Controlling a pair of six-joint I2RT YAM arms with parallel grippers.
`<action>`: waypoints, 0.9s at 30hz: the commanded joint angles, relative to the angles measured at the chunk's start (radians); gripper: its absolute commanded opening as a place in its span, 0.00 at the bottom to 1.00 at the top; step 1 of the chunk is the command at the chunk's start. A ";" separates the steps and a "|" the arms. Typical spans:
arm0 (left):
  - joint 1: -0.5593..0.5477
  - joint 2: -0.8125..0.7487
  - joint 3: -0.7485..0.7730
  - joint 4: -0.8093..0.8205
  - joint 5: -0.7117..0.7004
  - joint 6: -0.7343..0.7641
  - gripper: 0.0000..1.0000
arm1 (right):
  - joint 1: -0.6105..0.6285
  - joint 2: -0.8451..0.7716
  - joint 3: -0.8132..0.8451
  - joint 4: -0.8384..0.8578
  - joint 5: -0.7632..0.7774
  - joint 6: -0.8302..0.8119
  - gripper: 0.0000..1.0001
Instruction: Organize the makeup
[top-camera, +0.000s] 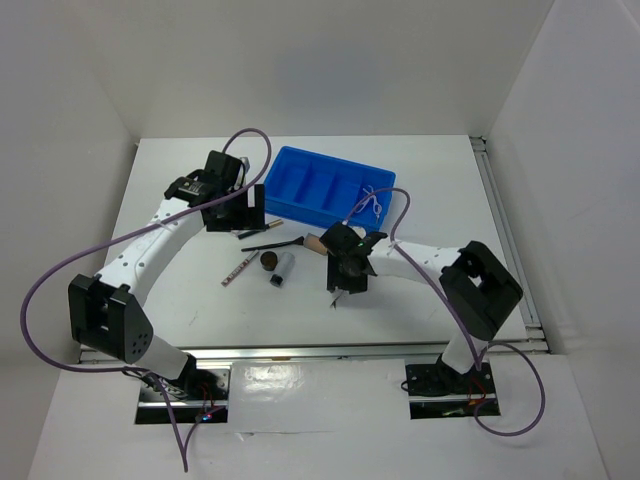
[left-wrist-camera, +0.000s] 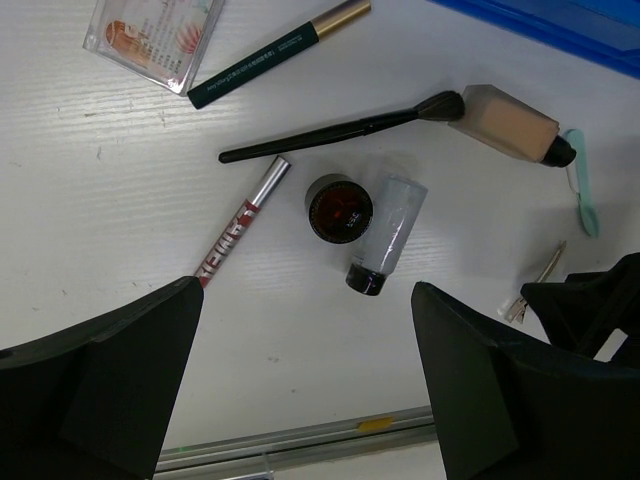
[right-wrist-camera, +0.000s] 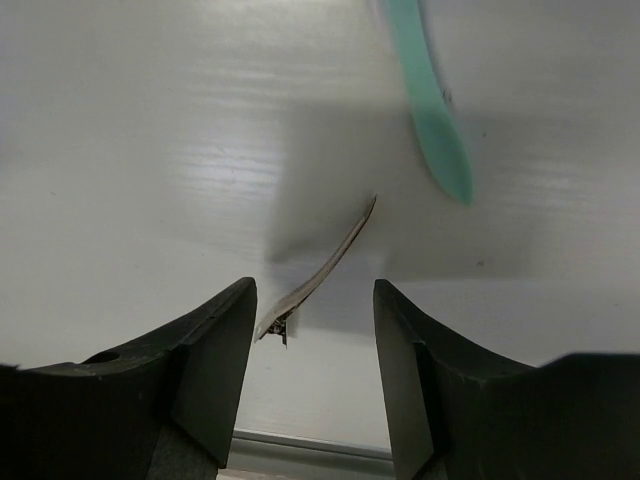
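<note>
Evidently a thin clip (right-wrist-camera: 325, 262) is being lined up for pickup, near the middle of the tabletop towards its near edge.

The right gripper (right-wrist-camera: 315, 300) is held low with its fingers parted and empty, the clip between them. Since the clip lies flat and slanted, the fingers are best lowered to the surface and closed across its narrow width. A green spatula (right-wrist-camera: 435, 130) just beside it could be nudged. The left gripper (left-wrist-camera: 305, 290), wide open and empty, is held over the brown pot (left-wrist-camera: 338, 208) and grey cylinder (left-wrist-camera: 385, 235). The blue tray (top-camera: 300, 185) stands towards the far edge.
</note>
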 joint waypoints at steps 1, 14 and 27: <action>-0.005 -0.037 -0.015 0.011 -0.017 -0.006 1.00 | 0.032 0.026 0.025 -0.061 0.043 0.080 0.58; -0.005 -0.046 -0.015 0.011 0.014 -0.006 1.00 | 0.104 0.104 0.084 -0.061 0.094 0.099 0.10; -0.014 -0.046 -0.006 0.011 -0.006 -0.006 1.00 | -0.015 0.015 0.410 -0.116 0.307 -0.171 0.00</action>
